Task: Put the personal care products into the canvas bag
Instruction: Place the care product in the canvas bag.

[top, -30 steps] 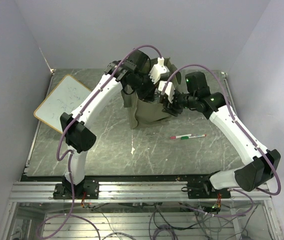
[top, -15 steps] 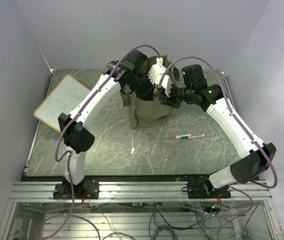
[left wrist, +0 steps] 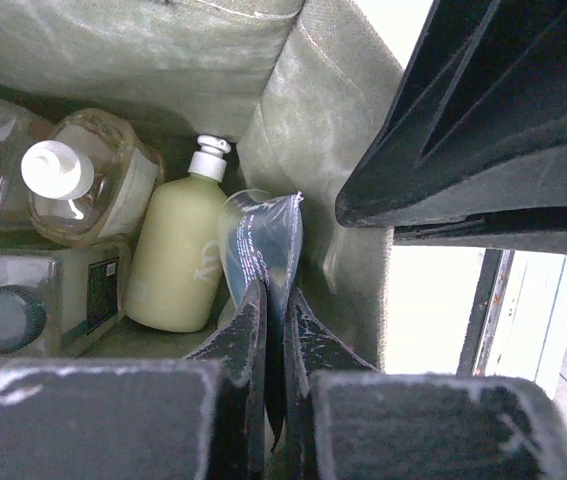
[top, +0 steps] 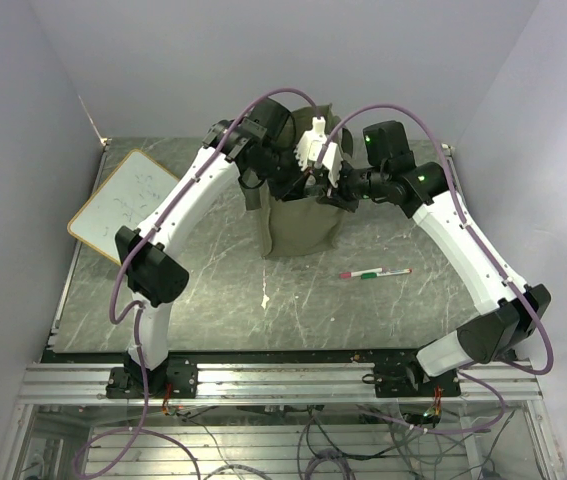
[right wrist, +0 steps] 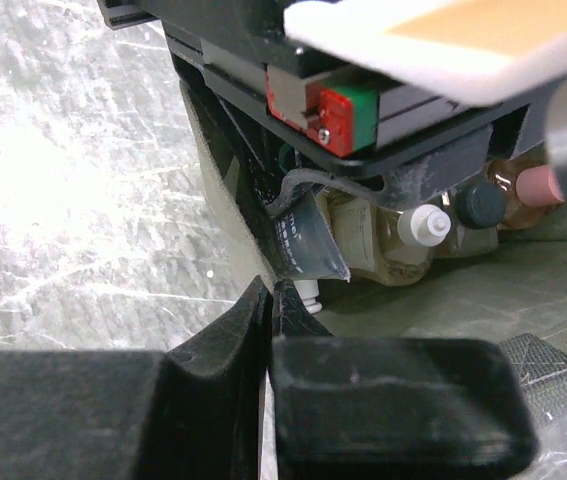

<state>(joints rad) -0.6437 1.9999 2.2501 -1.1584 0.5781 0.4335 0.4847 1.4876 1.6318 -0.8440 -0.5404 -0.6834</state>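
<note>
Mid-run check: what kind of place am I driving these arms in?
Probably a lab test cell: plain walls box in the marble-look table, an aluminium rail frame runs along its near edge, and loose cables hang beneath.

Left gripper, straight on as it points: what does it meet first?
The grey tube the left gripper holds leads; it would likely touch the yellow-green bottle or the canvas bag wall beside it. Depth unclear.
</note>
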